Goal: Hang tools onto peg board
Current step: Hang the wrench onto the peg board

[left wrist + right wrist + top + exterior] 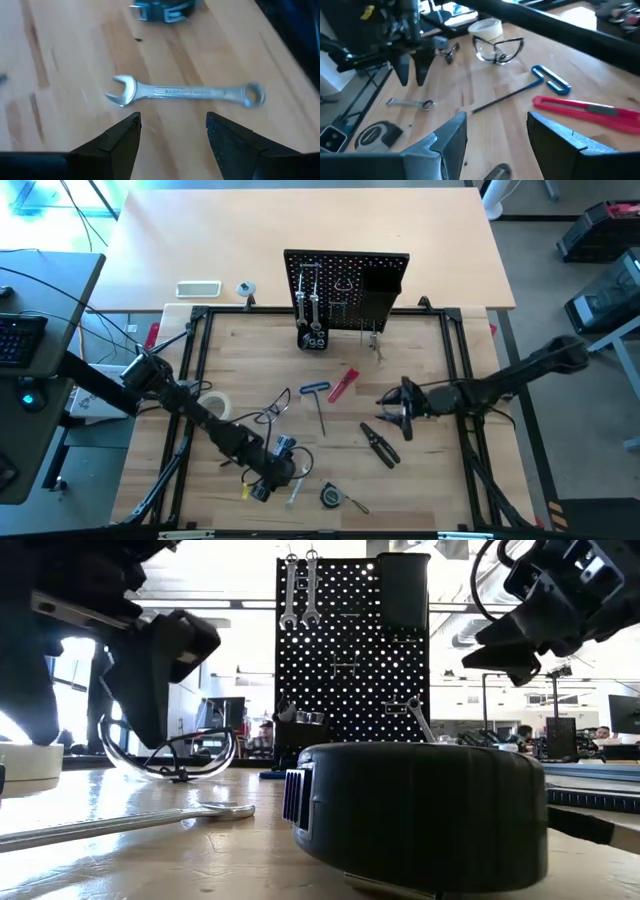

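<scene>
Flat on the wooden table, a silver open-ended wrench (186, 93) could be nudged aside if the part-open left gripper (172, 131) is lowered off-centre.

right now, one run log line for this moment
left gripper: open over wrench | right gripper: open, empty | peg board: two wrenches hung

On the wooden table (60, 60) a silver wrench (187, 93) lies flat just ahead of my open left jaws, tape measure (162, 9) beyond.
</scene>
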You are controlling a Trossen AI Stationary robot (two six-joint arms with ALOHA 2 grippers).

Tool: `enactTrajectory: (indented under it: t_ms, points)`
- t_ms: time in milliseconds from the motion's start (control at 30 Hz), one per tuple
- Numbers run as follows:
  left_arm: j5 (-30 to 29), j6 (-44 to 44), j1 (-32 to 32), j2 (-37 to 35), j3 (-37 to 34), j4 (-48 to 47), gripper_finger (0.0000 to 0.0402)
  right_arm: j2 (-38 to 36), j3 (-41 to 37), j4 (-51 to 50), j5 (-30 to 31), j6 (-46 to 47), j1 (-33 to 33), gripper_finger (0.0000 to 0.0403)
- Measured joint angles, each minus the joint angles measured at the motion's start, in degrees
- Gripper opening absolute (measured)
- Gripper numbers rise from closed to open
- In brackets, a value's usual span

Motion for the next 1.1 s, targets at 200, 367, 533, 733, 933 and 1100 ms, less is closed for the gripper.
enactTrajectory:
  t_ms: [200, 367, 533, 733, 933, 1100]
  points:
    - [-1.76, -18.46, -1.89, 0.04, 0.0, 2.84, 0.0218, 8.68, 0.0, 6.26, 5.51, 0.74, 5.08, 0.02]
    - [-10.14, -28.47, -6.86, 0.04, 0.0, 4.06, 0.0218, 14.17, 0.0, 13.4, 8.37, -1.36, 8.49, 0.02]
    - [-17.47, -39.51, -10.13, 1.99, 0.07, 4.35, 0.0218, 16.81, 0.02, 18.05, 8.99, -4.79, 10.48, 0.02]
    - [-20.27, -47.2, -11.7, 8.15, 2.66, 3.87, 0.0218, 17.11, 0.04, 20.21, 10.59, -8.6, 10.88, 0.02]
    - [-22.33, -49.2, -12.18, 15.49, 11.07, 0.5, 0.0218, 17.11, 0.04, 20.84, 10.64, -9.75, 10.88, 0.02]
    - [-24.54, -55.09, -12.33, 22.41, 22.0, -17.22, 0.0218, 17.11, 0.04, 21.26, 8.64, -9.33, 10.92, 0.02]
